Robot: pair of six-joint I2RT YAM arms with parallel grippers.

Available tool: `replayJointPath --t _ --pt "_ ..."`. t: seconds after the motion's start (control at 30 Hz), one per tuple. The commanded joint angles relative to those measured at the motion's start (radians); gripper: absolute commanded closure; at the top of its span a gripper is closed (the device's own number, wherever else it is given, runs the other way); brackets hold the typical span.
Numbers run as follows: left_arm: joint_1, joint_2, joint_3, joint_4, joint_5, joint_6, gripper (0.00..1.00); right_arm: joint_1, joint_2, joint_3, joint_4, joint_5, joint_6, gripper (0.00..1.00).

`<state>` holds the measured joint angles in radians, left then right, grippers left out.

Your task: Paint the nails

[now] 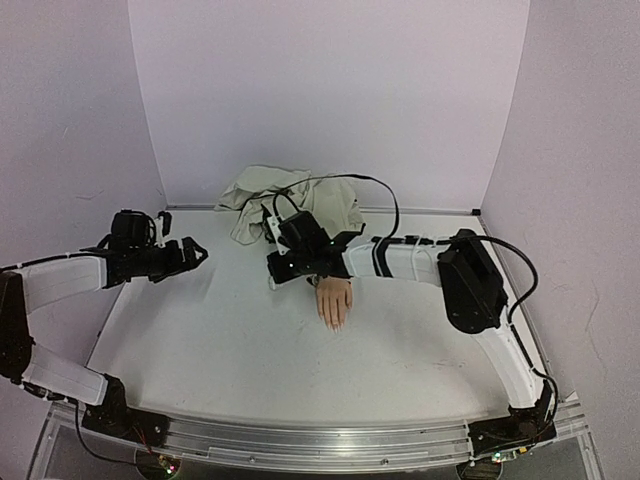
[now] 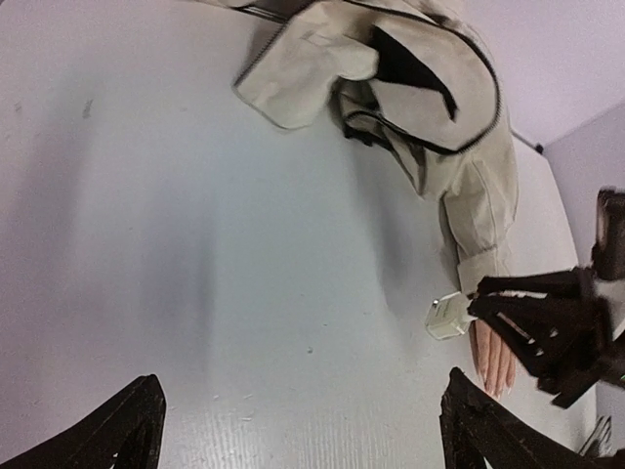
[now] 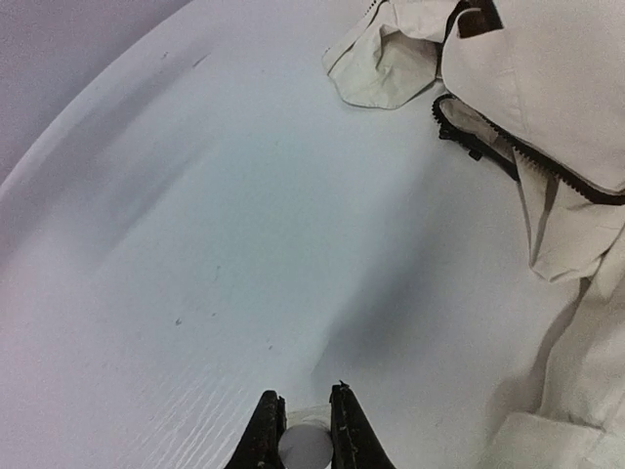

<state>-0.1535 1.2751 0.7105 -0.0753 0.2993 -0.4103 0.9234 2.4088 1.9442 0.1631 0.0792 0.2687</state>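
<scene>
Pale lilac walls [image 1: 330, 90] enclose a white worktop [image 1: 230, 340]. A beige jacket [image 1: 290, 195] lies crumpled at the far edge. From its sleeve a mannequin hand [image 1: 334, 300] lies mid-worktop, nails [image 2: 496, 387] pointing toward the arm bases. The left pincer [image 2: 301, 383] gapes apart. The right pincer [image 3: 305, 396] clamps a small white bottle [image 3: 306, 447].

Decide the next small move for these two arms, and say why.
Probably swing the open left end effector toward the small white bottle, so that its cap can be twisted off. The right end effector is shut on the bottle near the wrist of the mannequin hand, and no brush shows.
</scene>
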Motion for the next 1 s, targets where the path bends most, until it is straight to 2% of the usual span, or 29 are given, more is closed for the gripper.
replayJointPath --t 0.0,0.17,0.27,0.33,0.43,0.73,0.97 --pt "-0.173 -0.01 0.037 0.12 -0.07 0.17 0.01 -0.045 -0.248 -0.11 0.051 -0.104 0.065 1.0" --pt "-0.278 -0.024 -0.09 0.451 0.035 0.297 0.01 -0.107 -0.36 -0.231 0.059 -0.298 0.124 1.0" --pt "-0.347 0.004 -0.119 0.555 0.118 0.461 0.05 -0.113 -0.397 -0.259 0.067 -0.379 0.144 1.0" --pt "-0.394 0.029 -0.118 0.571 0.147 0.572 0.06 -0.112 -0.417 -0.271 0.077 -0.407 0.167 1.0" --pt "-0.451 0.067 -0.099 0.582 0.138 0.653 0.09 -0.112 -0.428 -0.284 0.093 -0.428 0.203 1.0" --pt "-0.552 0.191 -0.023 0.652 -0.089 0.755 0.22 -0.077 -0.419 -0.267 0.113 -0.436 0.247 1.0" --pt "-0.564 0.223 0.014 0.668 -0.134 0.755 0.36 -0.061 -0.402 -0.246 0.113 -0.432 0.264 1.0"
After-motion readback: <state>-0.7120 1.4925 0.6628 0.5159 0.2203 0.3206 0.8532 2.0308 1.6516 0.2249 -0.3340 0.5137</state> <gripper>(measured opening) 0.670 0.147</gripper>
